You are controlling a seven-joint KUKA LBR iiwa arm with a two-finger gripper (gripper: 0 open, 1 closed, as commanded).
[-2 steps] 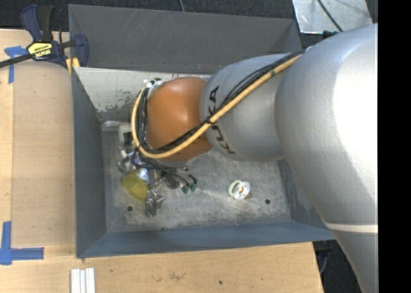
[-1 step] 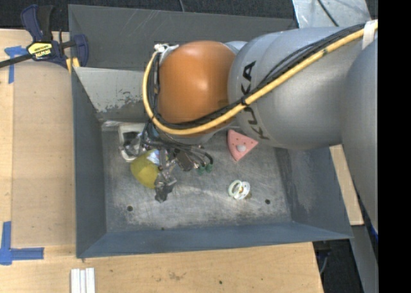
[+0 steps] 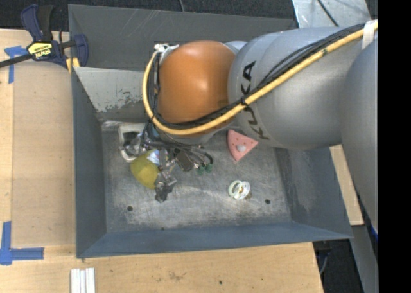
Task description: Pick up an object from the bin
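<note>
Yellow lump [image 3: 142, 171] against tool [image 3: 164, 181] — grip impossible to tell, pink triangle [image 3: 241, 146], white ring [image 3: 239, 189] well apart

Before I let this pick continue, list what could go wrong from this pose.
1. The gripper is low beside the yellow rounded thing on the left of the bin; it may push it aside rather than catch it.
2. A whitish metal piece lies close behind; it could get snagged or dragged along.
3. The orange wrist cover hangs near the back wall; a lift might scrape it.
</note>
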